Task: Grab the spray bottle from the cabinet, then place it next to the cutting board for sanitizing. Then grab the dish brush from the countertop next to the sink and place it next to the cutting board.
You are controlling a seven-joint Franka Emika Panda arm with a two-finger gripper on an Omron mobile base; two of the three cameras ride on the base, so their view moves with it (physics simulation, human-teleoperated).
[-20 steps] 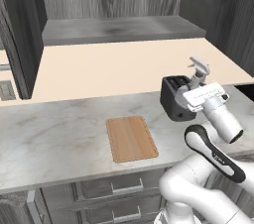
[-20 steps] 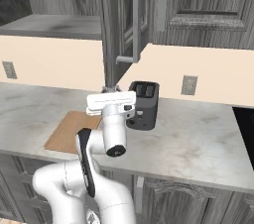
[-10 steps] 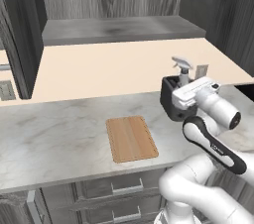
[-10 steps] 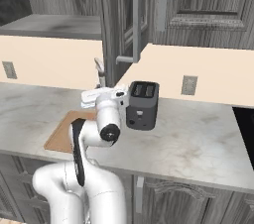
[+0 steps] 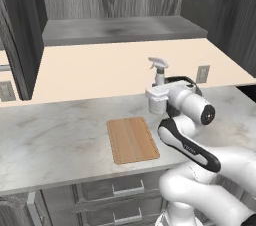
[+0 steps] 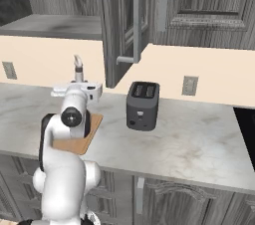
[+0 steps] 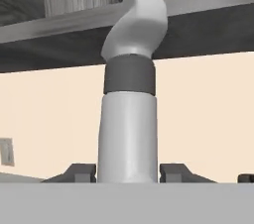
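— What is the two-finger gripper (image 7: 127,172) doing?
— It is clamping the slim pale grey-white plastic spray bottle (image 7: 130,99) upright, dark fingertips (image 7: 79,172) pressing each side.
— Where is it hanging?
— Over the grey marble-patterned countertop (image 5: 55,140), just beyond the flat light-brown wooden cutting board (image 5: 132,139); farther back, the dark grey wood-grain cabinet (image 5: 120,5) is standing open.
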